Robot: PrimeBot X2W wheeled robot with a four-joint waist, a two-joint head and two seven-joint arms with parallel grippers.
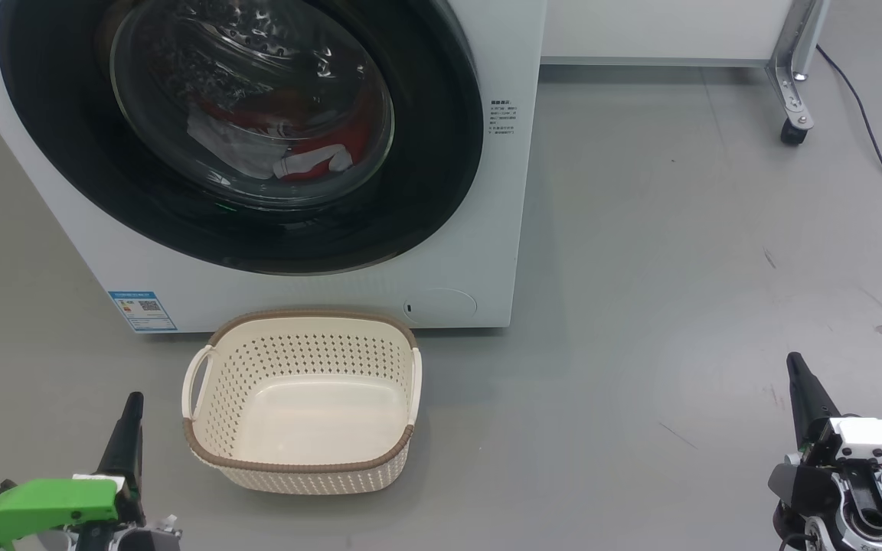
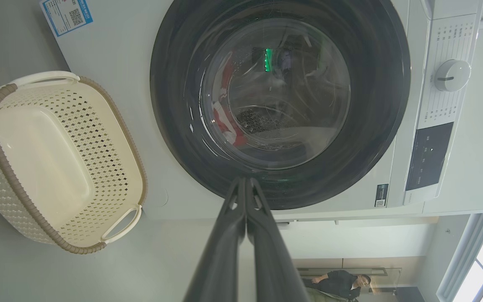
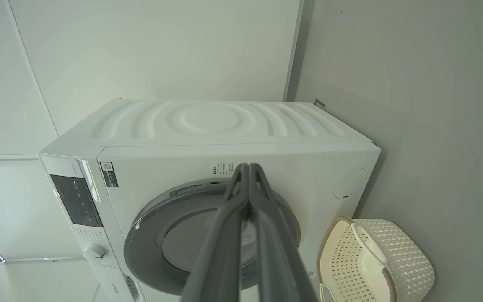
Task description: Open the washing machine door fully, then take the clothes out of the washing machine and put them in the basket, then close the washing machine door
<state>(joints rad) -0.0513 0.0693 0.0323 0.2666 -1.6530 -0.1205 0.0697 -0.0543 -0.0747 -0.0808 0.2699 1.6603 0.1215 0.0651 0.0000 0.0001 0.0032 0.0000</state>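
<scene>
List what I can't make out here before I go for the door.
Head view: the clothes lie behind the glass of the washing machine door; reflections hide how many there are.
Head view: the door's top is cut off by the upper edge; no handle can be made out.
Right wrist view: the right gripper has its own fingers across the door's middle.
Head view: the blue label has print too small to read.

I see my left gripper (image 1: pixel 133 404) just left of the basket (image 1: pixel 307 313), fingers pressed together, pointing up; my right gripper (image 1: pixel 796 366) sits well right of it, likewise pinched.
</scene>
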